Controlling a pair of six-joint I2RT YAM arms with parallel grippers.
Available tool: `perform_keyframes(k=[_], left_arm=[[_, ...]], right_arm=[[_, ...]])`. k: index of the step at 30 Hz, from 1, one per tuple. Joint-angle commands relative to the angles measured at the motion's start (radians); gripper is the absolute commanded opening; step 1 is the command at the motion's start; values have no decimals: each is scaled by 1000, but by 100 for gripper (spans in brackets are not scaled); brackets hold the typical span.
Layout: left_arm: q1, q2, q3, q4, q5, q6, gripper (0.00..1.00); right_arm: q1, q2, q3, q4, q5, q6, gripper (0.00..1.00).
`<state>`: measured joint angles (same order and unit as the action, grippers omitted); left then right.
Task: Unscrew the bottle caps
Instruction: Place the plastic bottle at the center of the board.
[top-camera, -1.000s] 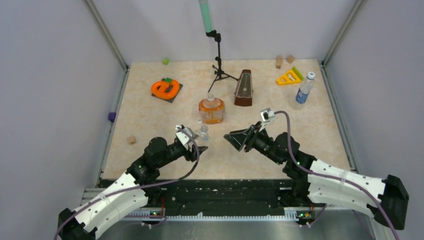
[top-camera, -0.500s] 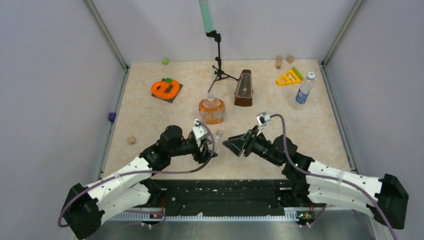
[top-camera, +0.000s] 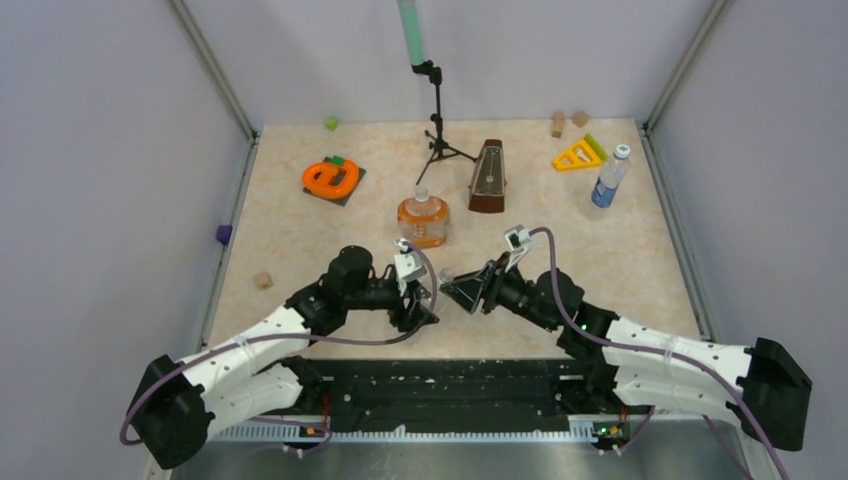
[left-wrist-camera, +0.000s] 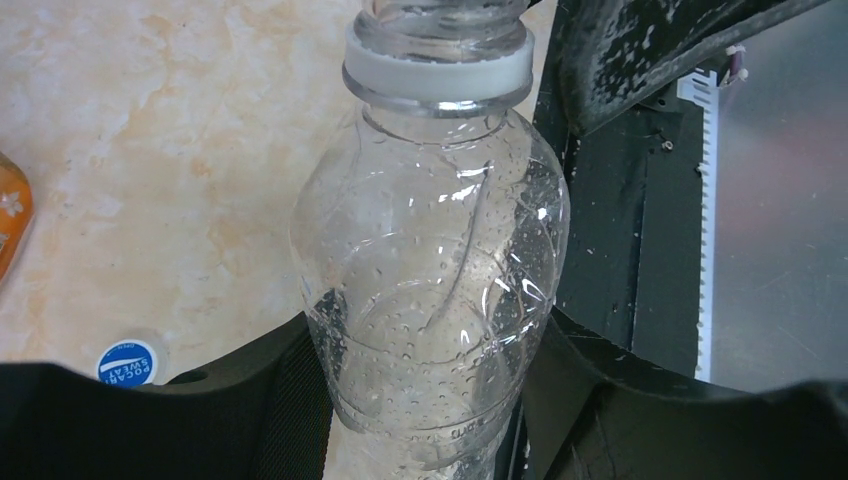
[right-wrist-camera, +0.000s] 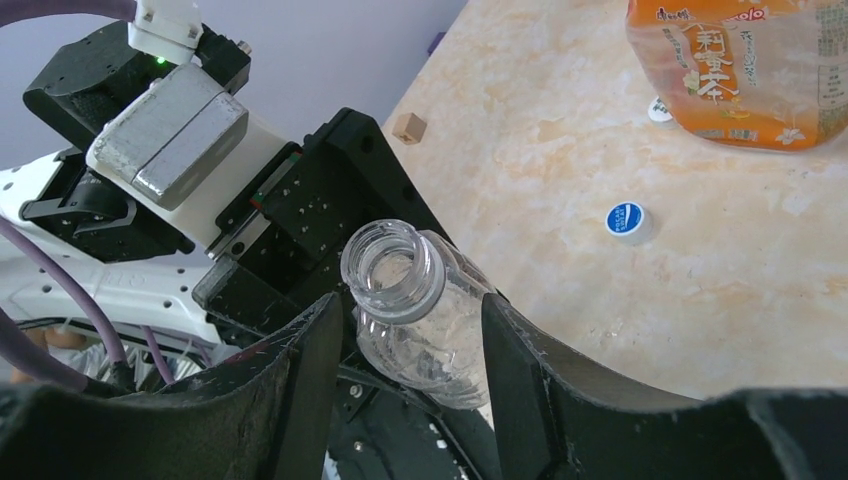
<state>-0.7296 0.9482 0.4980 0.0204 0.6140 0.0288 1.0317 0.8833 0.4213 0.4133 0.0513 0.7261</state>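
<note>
both wrist views show the clear plastic bottle (right-wrist-camera: 430, 350) uncapped, its neck between the spread right gripper (right-wrist-camera: 410, 310); the left gripper (left-wrist-camera: 425, 345) pinches its body. a round blue plastic cap (right-wrist-camera: 625, 220) lies near the squat orange bottle (right-wrist-camera: 740, 70).

Black-and-white arms (top-camera: 240, 356), purple cables (top-camera: 551, 255)

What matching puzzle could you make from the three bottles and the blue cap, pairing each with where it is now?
Things:
1. clear bottle
2. orange bottle
3. blue-label bottle
4. blue cap

Places or states:
A. lying loose on the table
B. held in the left gripper, neck open
C. standing far right, capped
D. standing mid-table, beside the metronome

Pairs: 1-B, 2-D, 3-C, 4-A
</note>
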Motion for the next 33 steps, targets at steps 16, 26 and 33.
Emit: perform_keyframes(k=[16, 26, 33], left_arm=[[-16, 46, 76, -49, 96, 22, 2], [-17, 37, 88, -66, 38, 17, 10], [-16, -2, 60, -36, -70, -1, 50]], right_arm=[[12, 36, 17, 117, 35, 7, 49], [13, 77, 44, 109, 2, -1, 27], [12, 100, 74, 63, 7, -21, 0]])
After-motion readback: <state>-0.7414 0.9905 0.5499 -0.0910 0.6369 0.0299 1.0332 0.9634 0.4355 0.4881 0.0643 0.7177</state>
